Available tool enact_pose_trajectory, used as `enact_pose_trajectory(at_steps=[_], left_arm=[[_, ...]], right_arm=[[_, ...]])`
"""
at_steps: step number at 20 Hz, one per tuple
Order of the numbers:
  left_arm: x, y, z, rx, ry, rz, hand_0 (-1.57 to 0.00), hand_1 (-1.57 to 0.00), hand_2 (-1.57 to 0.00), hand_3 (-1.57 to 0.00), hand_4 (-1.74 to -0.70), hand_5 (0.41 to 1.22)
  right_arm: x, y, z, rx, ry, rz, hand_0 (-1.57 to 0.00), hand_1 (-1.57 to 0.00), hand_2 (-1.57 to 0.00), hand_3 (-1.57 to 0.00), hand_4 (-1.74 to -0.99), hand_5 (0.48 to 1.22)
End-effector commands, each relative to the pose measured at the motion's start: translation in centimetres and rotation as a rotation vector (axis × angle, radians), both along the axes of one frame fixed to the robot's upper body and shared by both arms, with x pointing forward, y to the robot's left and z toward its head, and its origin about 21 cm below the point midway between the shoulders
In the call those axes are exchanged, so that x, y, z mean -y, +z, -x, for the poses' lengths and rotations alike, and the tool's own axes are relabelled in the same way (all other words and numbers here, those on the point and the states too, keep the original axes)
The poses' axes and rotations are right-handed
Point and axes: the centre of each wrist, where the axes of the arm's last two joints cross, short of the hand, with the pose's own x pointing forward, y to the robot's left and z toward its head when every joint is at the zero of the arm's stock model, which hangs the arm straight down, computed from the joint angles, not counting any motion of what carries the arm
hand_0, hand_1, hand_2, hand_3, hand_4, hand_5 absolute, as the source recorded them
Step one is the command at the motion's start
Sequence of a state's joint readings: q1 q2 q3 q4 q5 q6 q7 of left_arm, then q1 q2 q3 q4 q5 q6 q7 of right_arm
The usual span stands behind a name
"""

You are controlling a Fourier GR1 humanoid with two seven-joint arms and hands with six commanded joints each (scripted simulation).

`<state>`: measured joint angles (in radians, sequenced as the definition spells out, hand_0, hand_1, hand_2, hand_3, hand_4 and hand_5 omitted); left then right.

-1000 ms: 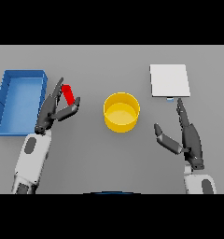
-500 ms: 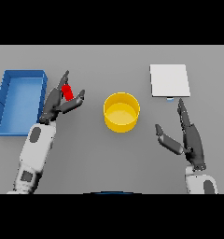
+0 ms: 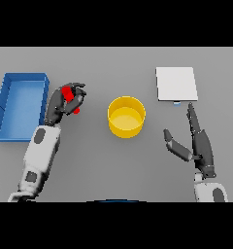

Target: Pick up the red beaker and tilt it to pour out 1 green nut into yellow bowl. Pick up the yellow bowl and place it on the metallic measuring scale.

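Well apart: red beaker [image 3: 68, 95], yellow bowl [image 3: 126, 116]

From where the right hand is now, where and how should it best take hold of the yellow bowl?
Probably by the rim of the bowl on its right side. It stands upright and open, apart from other things, and the open right hand waits to its right.

Left hand [image 3: 60, 104] and right hand [image 3: 198, 143]: dark grey, slender fingers. Forearms behind each: white shells, grey oval insets.
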<state>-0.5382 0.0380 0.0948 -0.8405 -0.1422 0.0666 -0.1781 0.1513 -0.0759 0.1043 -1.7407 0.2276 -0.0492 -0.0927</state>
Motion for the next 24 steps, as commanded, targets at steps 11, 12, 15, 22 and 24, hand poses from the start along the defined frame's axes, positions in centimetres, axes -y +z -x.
enact_pose_trajectory(at_steps=[11, 12, 15, 22, 24], left_arm=[[1.5, 1.7, -0.6, 0.080, 0.005, 0.042, -1.51, -1.51, -1.51, -1.49, -1.66, 1.128], [1.3, 2.0, -0.6, 0.092, 0.012, 0.053, -1.52, -1.52, -1.52, -1.51, -1.68, 1.122], [1.6, 3.7, -0.7, 0.136, -0.006, 0.020, -1.55, -1.55, -1.55, -1.54, -1.71, 1.114], [2.8, 7.9, -1.0, 0.145, -0.164, -0.328, -1.56, -1.56, -1.56, -1.56, -1.73, 1.122], [3.5, 8.2, -0.7, 0.141, -0.191, -0.380, -1.56, -1.56, -1.56, -1.56, -1.73, 1.112]], right_arm=[[0.0, -0.4, 0.1, -0.008, -0.011, -0.004, 0.00, 0.00, 0.00, 0.00, -1.258, 0.646], [0.2, -0.5, 0.3, -0.010, -0.011, 0.000, 0.00, 0.00, 0.00, 0.00, -1.258, 0.646], [-0.1, -0.2, 0.0, 0.006, -0.001, 0.010, 0.00, 0.00, 0.00, 0.00, -1.263, 0.652], [-0.1, -0.1, 0.7, 0.025, 0.000, 0.042, 0.00, 0.00, 0.00, 0.00, -1.256, 0.674], [0.0, -0.1, 0.6, 0.000, -0.003, 0.040, 0.00, 0.00, 0.00, 0.00, -1.256, 0.678]])
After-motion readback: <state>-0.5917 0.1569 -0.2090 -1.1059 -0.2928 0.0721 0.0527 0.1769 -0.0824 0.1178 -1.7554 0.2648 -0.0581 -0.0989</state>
